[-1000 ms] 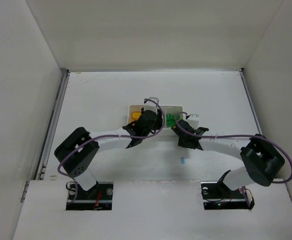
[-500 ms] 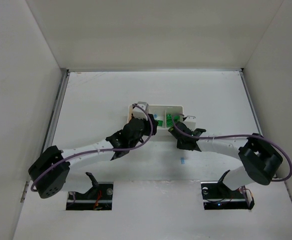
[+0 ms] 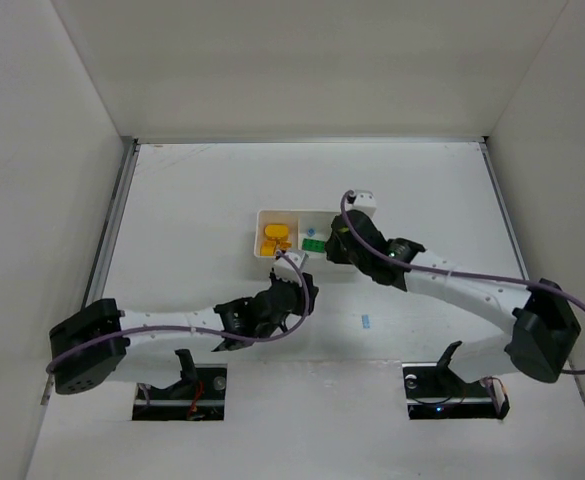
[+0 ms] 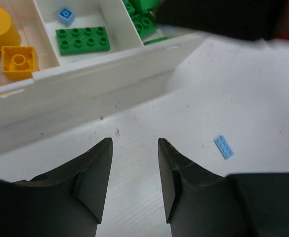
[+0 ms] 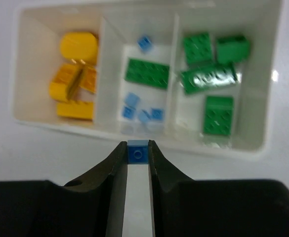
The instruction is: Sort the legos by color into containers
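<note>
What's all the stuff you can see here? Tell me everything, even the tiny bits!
tray: one, white, three compartments, on the table
yellow bricks: several, yellow-orange, left compartment
long green brick: one, green, middle compartment
small blue bricks: several, light blue, middle compartment
green bricks: four, green, right compartment
held blue brick: one, blue, pinched in the right gripper by the tray's near wall
flat blue brick: one, light blue, loose on the table outside the tray
table: one, white, under everything
left gripper: one, black, open and empty, over the table before the tray
right gripper: one, black, shut on the held blue brick
</note>
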